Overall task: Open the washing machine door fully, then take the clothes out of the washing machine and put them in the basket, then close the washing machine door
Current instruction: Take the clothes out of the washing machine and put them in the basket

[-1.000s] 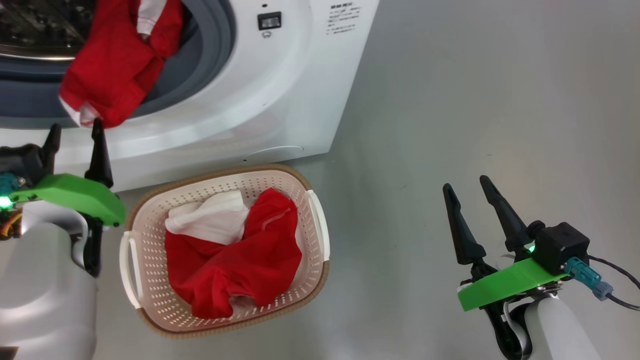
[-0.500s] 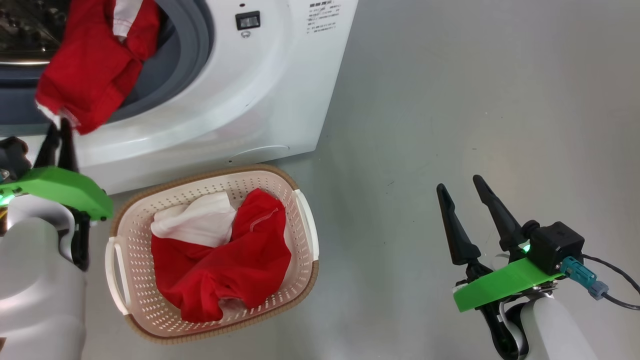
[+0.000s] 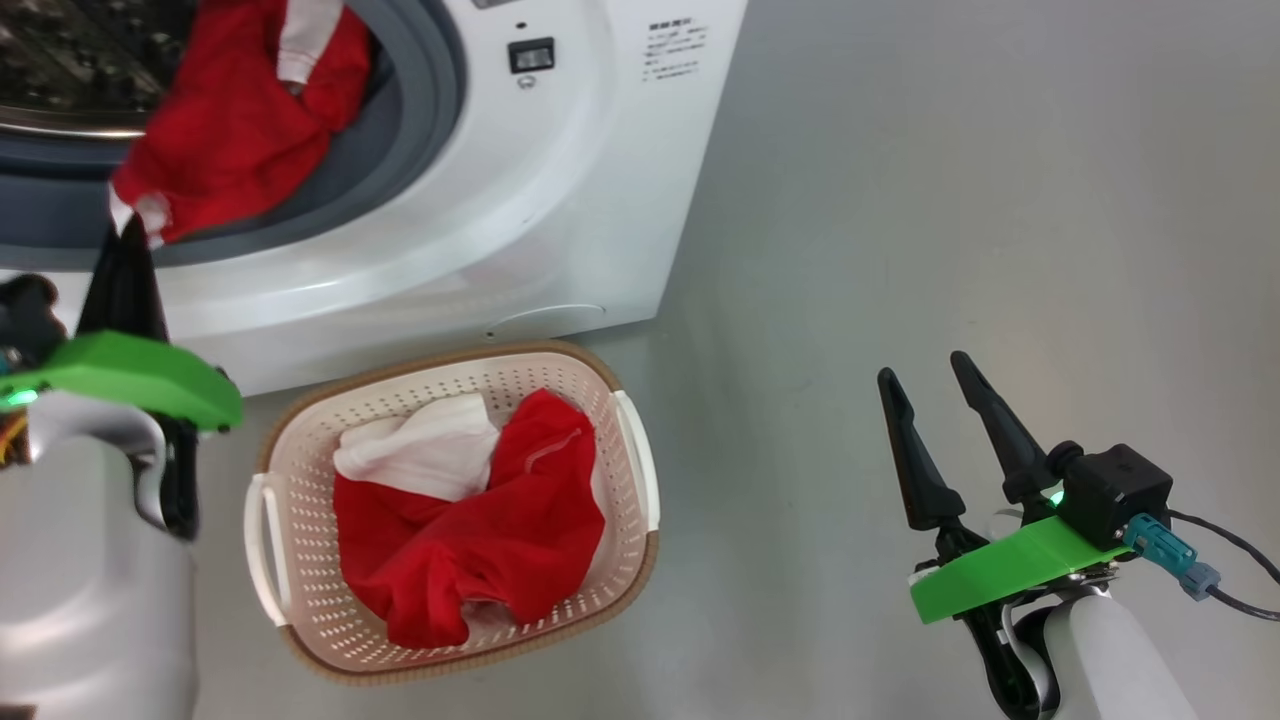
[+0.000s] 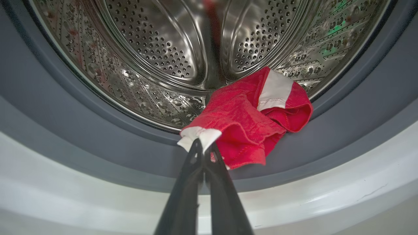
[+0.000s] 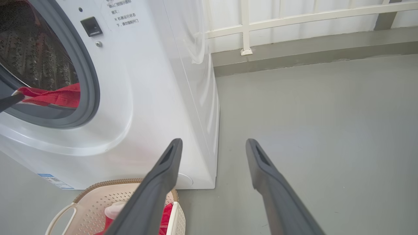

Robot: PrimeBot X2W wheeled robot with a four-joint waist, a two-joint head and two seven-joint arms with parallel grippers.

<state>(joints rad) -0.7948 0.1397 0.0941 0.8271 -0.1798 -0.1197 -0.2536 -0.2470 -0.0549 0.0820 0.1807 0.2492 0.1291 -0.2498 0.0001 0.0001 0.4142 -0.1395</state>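
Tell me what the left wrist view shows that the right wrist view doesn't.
Left wrist view: the back of the steel drum, and the left tool shut on the red garment by its white trim. Right wrist view: the open right tool, the basket, the floor and a railing. Both: the washing machine and its grey gasket, the red garment lying across it.

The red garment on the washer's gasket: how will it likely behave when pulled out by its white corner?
Probably floppy: the red garment lies crumpled in soft folds, so it should trail behind the left gripper. Likely light, being thin cloth. The pinch on the small white corner looks narrow, so it might slip free.
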